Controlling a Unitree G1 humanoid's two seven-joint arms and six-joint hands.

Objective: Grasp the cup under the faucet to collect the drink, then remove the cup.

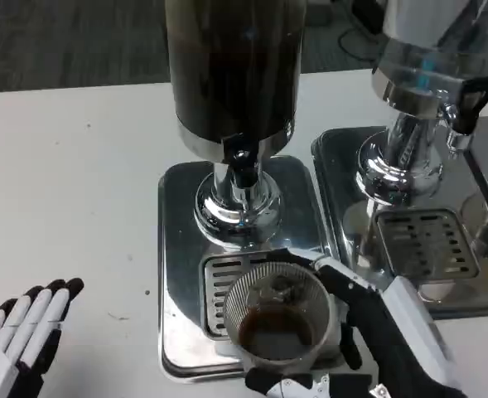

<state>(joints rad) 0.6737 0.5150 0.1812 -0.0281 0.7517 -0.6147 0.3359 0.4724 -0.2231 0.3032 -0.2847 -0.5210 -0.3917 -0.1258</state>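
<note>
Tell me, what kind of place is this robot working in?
Probably a drinks station, like a cafe or buffet counter: two chrome-based beverage dispensers stand on a white table, each over a drip tray, and the right hand holds a clear cup of dark drink.

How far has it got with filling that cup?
Drink is already in: the clear cup holds some dark liquid and is held above the drip tray below the black faucet. The right hand grips it now; the left hand hovers open above the table. Taking the cup away remains.
</note>
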